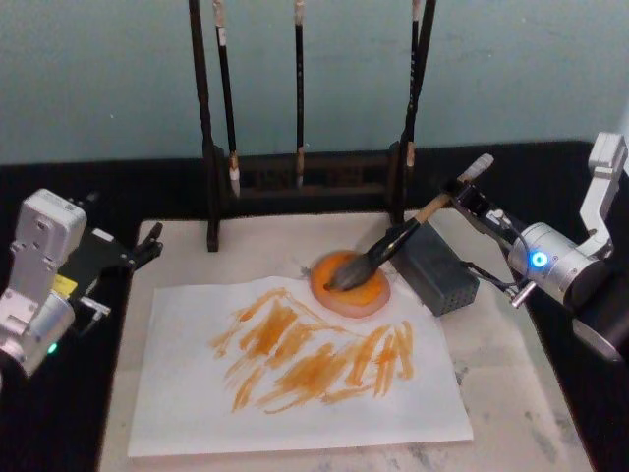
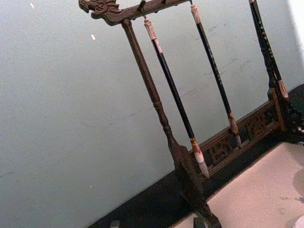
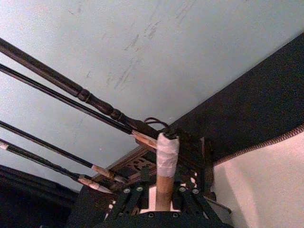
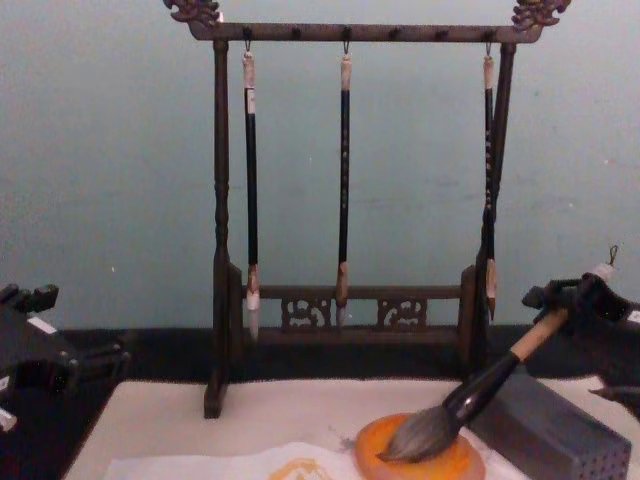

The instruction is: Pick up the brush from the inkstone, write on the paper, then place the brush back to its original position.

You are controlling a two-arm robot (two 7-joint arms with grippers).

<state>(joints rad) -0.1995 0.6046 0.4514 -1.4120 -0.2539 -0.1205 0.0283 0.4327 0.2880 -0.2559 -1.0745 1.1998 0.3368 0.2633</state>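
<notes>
The brush (image 1: 393, 246) lies tilted, its grey-brown tuft resting on the orange inkstone (image 1: 371, 298) and its tan handle rising toward the back right. My right gripper (image 1: 470, 200) is shut on the handle just below the white end. From the chest, the brush (image 4: 480, 385) slants up from the inkstone (image 4: 455, 464) to the right gripper (image 4: 575, 298). In the right wrist view the handle (image 3: 166, 156) sticks out between the fingers. The paper (image 1: 295, 413) with orange strokes lies in front of the inkstone. My left gripper (image 1: 149, 248) is parked open at the mat's left edge.
A dark wooden rack (image 1: 300, 177) hung with thin black brushes stands along the back of the beige mat (image 1: 511, 374). The rack (image 4: 345, 170) rises tall in the chest view. A grey perforated block (image 1: 442, 270) sits right of the inkstone, under the handle.
</notes>
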